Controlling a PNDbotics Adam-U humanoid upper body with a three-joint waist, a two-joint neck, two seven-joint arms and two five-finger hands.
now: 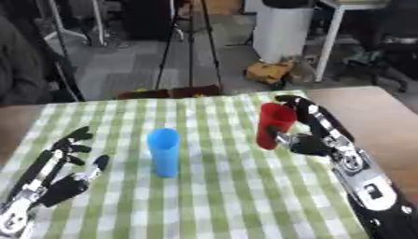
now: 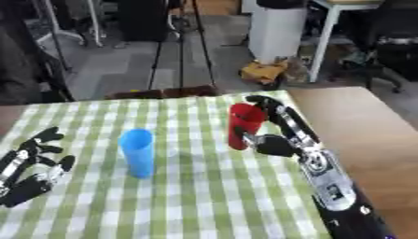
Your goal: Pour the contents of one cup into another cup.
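A tall, smooth blue cup (image 1: pixel 163 151) stood upright on the desk's green-checked cloth (image 1: pixel 228 196). Right of it, the right hand (image 1: pixel 314 135) curled around a tapered red cup (image 1: pixel 274 125), its long axis near vertical, mouth up. The left hand (image 1: pixel 61 170) moved, open, at lower left.

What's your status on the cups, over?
Right hand shut on red cup, cup upright. Left hand open, moving at lower left. Blue cup upright on checked cloth, nothing between the cups.
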